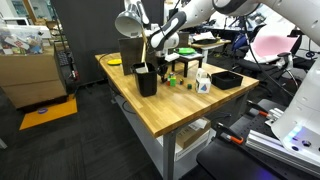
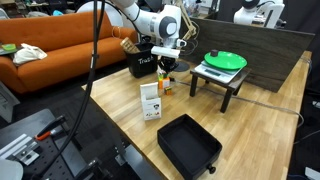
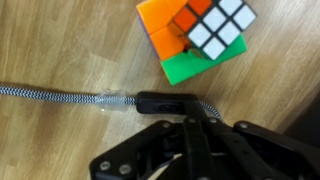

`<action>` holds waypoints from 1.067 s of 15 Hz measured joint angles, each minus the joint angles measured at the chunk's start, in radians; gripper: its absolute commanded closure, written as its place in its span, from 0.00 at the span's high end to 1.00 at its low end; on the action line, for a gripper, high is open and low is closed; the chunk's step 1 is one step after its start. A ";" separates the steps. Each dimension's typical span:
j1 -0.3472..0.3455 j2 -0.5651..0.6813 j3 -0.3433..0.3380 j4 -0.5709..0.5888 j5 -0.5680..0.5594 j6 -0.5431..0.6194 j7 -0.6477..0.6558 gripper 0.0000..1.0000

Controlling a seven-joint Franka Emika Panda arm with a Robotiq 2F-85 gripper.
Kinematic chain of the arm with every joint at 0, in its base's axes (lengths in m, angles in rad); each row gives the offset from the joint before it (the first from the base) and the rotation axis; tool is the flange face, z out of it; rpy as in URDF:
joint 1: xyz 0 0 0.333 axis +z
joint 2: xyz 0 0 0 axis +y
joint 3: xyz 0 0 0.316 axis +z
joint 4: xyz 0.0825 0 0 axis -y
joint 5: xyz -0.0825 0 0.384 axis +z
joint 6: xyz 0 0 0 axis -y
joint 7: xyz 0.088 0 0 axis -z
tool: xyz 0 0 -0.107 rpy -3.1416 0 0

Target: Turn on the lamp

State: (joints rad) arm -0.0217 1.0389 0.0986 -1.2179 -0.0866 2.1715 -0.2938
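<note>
The end effector (image 3: 195, 123) points down at the table (image 3: 60, 45) with its 2 fingers pressed together, nothing pinched between them. A closed tip makes a narrow, stiff point, which suits pushing a button better than a spread one would.

Right at the tip lies a black inline switch (image 3: 160, 100) on the lamp's braided cord (image 3: 55, 92). The cord runs off to one side of the end effector, flat on the wood. The tips sit at the switch's near edge. Whether they touch it or hang just above it cannot be told from the wrist view.

Just past the switch is a colour cube (image 3: 200, 35), close enough that a sideways slip could nudge it.

Further out, in an exterior view, the lamp (image 1: 128, 22) stands just beside the end effector, its silver dome shade higher than the tip. The shade looks unlit, so the press seems not yet done.

Beyond that, well apart from the tip, are a white carton (image 2: 150, 100) and a black tray (image 2: 188, 148).
</note>
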 measured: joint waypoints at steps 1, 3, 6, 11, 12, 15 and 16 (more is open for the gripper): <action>-0.001 0.000 0.000 0.000 0.000 -0.002 0.000 0.00; -0.003 0.000 0.000 0.001 0.000 -0.004 0.000 0.00; -0.004 0.000 -0.001 0.003 0.000 -0.005 0.000 0.00; -0.004 0.000 -0.004 0.014 0.000 -0.005 -0.001 0.00; -0.004 0.000 -0.006 0.017 0.000 -0.005 -0.001 0.00; -0.008 0.001 -0.009 0.025 0.000 -0.006 -0.002 0.00; -0.010 0.001 -0.011 0.027 0.000 -0.007 -0.002 0.00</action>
State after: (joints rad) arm -0.0313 1.0394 0.0879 -1.1910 -0.0866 2.1644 -0.2959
